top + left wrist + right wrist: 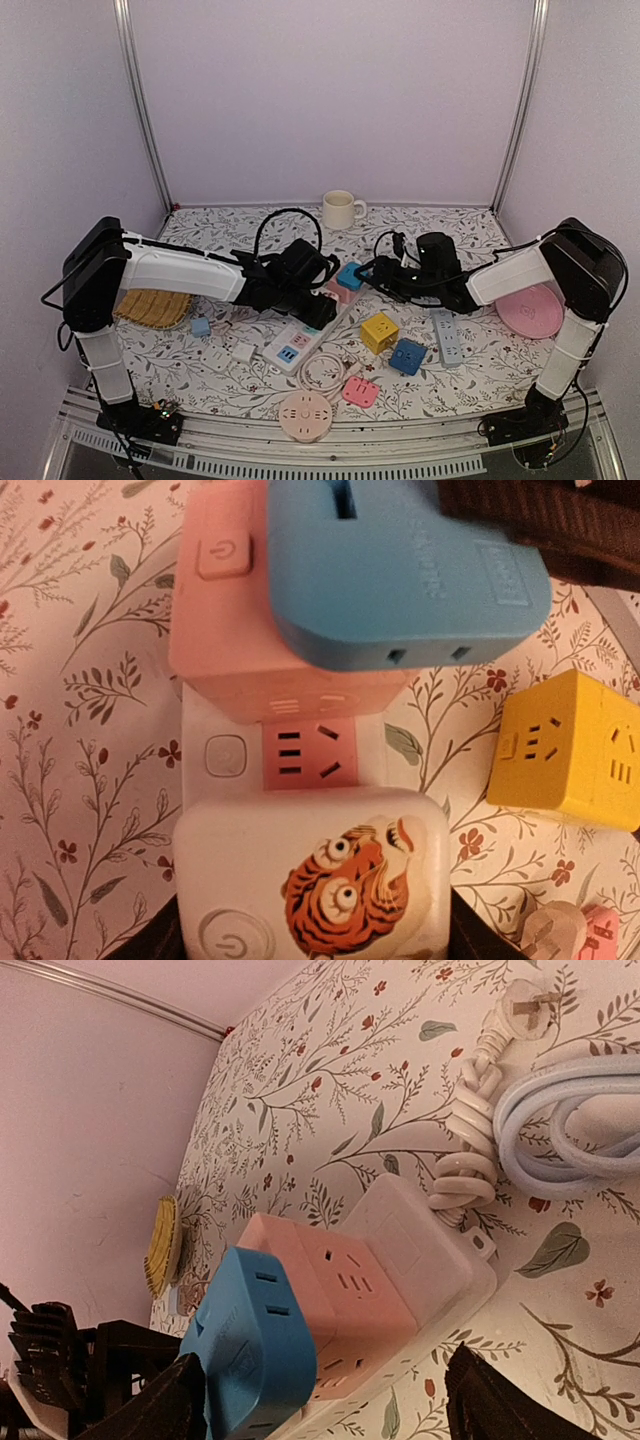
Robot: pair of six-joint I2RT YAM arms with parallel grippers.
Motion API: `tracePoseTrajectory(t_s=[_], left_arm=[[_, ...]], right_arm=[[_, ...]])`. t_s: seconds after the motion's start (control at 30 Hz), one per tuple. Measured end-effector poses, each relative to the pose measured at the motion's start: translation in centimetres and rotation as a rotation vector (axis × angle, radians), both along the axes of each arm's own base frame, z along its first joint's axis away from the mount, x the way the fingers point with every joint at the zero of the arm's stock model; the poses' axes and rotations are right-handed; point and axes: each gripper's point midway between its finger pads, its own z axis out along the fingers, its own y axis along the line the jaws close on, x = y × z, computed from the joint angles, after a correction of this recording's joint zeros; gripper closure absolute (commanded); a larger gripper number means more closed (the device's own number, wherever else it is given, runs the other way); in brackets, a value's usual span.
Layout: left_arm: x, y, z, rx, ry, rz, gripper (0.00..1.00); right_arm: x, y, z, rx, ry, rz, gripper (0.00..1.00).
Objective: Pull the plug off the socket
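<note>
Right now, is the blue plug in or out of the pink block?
Apparently in: the blue plug sits against the pink block, with no gap or prongs showing.

Pale lilac walls close in three sides, with metal posts at the back corners. The table has a floral-print top under soft, even light.

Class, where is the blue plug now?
Top view, centre: the blue plug sits on the pink adapter, far end of the white power strip.
</note>
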Motion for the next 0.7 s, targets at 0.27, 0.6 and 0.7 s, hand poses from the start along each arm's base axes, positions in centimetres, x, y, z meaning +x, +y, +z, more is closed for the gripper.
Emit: tracePoseTrajectory(t_s=[0.27, 0.6, 0.7], left_arm=[[-0.1, -0.1, 0.1, 0.017, -0.021, -0.003, 0.62], [0.7, 0.0, -0.1, 0.082, -0.049, 0.0, 0.62], [0.9, 0.0, 0.0, 0.094, -0.055, -0.003, 0.62]], right_arm=[[-0.3, 1.0, -0.1, -0.009, -0.015, 0.016, 0.22], [0.2, 1.6, -0.3, 0.009, -0.04, 0.012, 0.39], [0.3, 1.6, -0.3, 0.009, -0.05, 0.003, 0.39]])
